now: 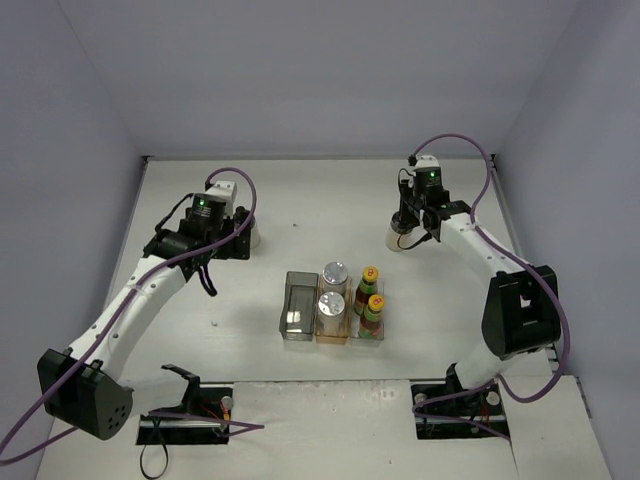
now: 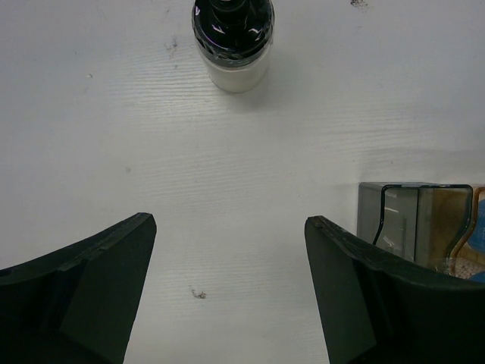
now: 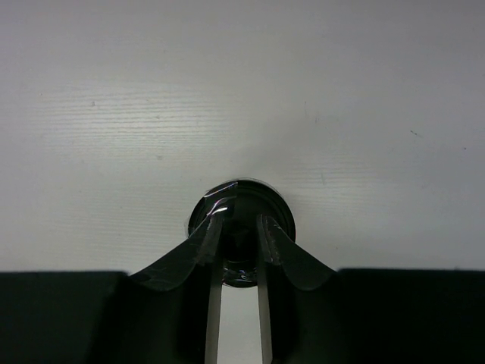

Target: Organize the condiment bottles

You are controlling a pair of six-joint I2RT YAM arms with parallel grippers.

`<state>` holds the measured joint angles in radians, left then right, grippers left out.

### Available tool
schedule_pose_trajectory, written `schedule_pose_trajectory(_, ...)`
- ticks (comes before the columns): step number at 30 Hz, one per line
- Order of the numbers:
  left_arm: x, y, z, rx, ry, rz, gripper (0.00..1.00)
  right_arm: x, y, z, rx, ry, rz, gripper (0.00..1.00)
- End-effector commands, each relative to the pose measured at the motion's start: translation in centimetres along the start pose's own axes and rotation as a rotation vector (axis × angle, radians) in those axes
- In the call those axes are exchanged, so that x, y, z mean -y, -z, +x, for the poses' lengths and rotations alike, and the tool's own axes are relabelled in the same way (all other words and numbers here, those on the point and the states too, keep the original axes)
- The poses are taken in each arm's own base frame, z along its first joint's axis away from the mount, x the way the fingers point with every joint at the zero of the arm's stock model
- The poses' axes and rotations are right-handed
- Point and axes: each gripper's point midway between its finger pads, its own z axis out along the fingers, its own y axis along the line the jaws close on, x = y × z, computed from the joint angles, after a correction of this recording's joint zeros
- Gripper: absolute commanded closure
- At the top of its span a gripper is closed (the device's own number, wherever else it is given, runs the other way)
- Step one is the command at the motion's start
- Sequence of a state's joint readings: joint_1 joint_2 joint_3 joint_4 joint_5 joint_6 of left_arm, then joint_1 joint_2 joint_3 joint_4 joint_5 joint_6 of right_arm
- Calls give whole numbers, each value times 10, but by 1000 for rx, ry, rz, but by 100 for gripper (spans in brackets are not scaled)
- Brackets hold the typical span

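Note:
A pale bottle with a black cap (image 3: 241, 206) stands on the table at the back right. My right gripper (image 3: 239, 227) is shut on the knob of its cap from above; it also shows in the top view (image 1: 413, 230) over that bottle (image 1: 395, 240). The other black-capped pale bottle (image 2: 232, 39) stands upright ahead of my open, empty left gripper (image 2: 230, 227), apart from it. In the top view this bottle (image 1: 252, 238) is beside my left gripper (image 1: 232, 240). Two silver-capped bottles (image 1: 334, 274) stand in the amber bin (image 1: 333, 336). Two dark bottles (image 1: 369, 281) stand in the clear bin (image 1: 370, 338).
The three bins stand side by side at the table's middle. The grey bin (image 1: 298, 305) on the left holds nothing, and its corner shows in the left wrist view (image 2: 402, 216). Walls close the table at the back and both sides.

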<state>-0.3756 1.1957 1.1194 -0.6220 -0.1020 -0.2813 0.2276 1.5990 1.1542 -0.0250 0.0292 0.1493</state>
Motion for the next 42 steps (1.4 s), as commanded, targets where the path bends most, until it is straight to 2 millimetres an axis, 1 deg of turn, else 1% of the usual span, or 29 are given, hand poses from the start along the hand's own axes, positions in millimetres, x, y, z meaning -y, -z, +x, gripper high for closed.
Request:
schedule_pose_trajectory(1, 1, 5, -21, 80, 18, 8, 20, -2, 10, -41, 116, -4, -11, 94)
schedule_pose_trajectory(2, 1, 5, -21, 80, 18, 8, 20, -2, 10, -40, 112, -2, -12, 99)
schedule_pose_trajectory(5, 1, 6, -22, 84, 17, 8, 20, -7, 11, -46, 118, 15, -35, 100)
schedule_pose_trajectory(7, -1, 7, -23, 87, 19, 1, 20, -18, 17, -55, 139, 36, -87, 100)
schedule_pose_trajectory(9, -2, 8, -23, 91, 18, -2, 20, -26, 24, -67, 168, 51, -113, 100)
schedule_pose_trajectory(10, -3, 8, -24, 94, 20, -5, 20, -33, 31, -80, 199, 61, -139, 100)
schedule_pose_trajectory(12, -8, 9, -24, 98, 24, -28, 20, -47, 40, -91, 232, 103, -170, 100)
schedule_pose_trajectory(13, -11, 9, -23, 95, 23, -43, 20, -53, 49, -105, 262, 115, -180, 100)
schedule_pose_trajectory(15, -20, 11, -24, 103, 27, -92, 20, -70, 57, -117, 293, 152, -209, 100)
schedule_pose_trajectory(16, -24, 11, -23, 102, 29, -105, 20, -75, 58, -111, 260, 170, -217, 100)
schedule_pose_trajectory(17, -25, 12, -24, 108, 34, -111, 20, -83, 66, -124, 289, 178, -232, 100)
schedule_pose_trajectory(18, -30, 13, -24, 111, 43, -125, 20, -97, 71, -123, 288, 221, -257, 100)
schedule_pose_trajectory(20, -33, 13, -24, 113, 51, -134, 20, -116, 79, -127, 302, 258, -295, 100)
schedule_pose_trajectory(21, -36, 13, -24, 114, 55, -140, 20, -135, 90, -133, 325, 290, -331, 100)
schedule_pose_trajectory(22, -38, 13, -24, 114, 61, -146, 20, -145, 95, -132, 324, 310, -354, 100)
schedule_pose_trajectory(24, -40, 14, -24, 118, 68, -151, 20, -165, 109, -136, 340, 336, -415, 100)
schedule_pose_trajectory(25, -43, 14, -25, 120, 73, -159, 19, -180, 118, -132, 343, 362, -456, 100)
schedule_pose_trajectory(27, -45, 15, -25, 126, 77, -166, 20, -199, 131, -130, 350, 391, -521, 100)
schedule_pose_trajectory(28, -46, 15, -25, 127, 79, -168, 20, -211, 140, -126, 353, 415, -554, 100)
schedule_pose_trajectory(31, -48, 15, -25, 127, 89, -167, 20, -232, 158, -117, 358, 458, -614, 100)
schedule_pose_trajectory(32, -48, 15, -26, 128, 91, -164, 20, -245, 168, -111, 362, 482, -653, 100)
schedule_pose_trajectory(34, -48, 15, -25, 128, 94, -165, 20, -257, 180, -103, 358, 506, -709, 100)
schedule_pose_trajectory(35, -49, 15, -25, 127, 93, -165, 20, -268, 187, -93, 349, 529, -745, 100)
schedule_pose_trajectory(37, -50, 15, -25, 128, 97, -167, 20, -276, 194, -83, 332, 551, -780, 100)
schedule_pose_trajectory(38, -50, 15, -26, 129, 101, -169, 20, -284, 200, -75, 327, 572, -803, 100)
schedule_pose_trajectory(42, -52, 15, -26, 129, 108, -170, 19, -298, 210, -50, 290, 617, -855, 100)
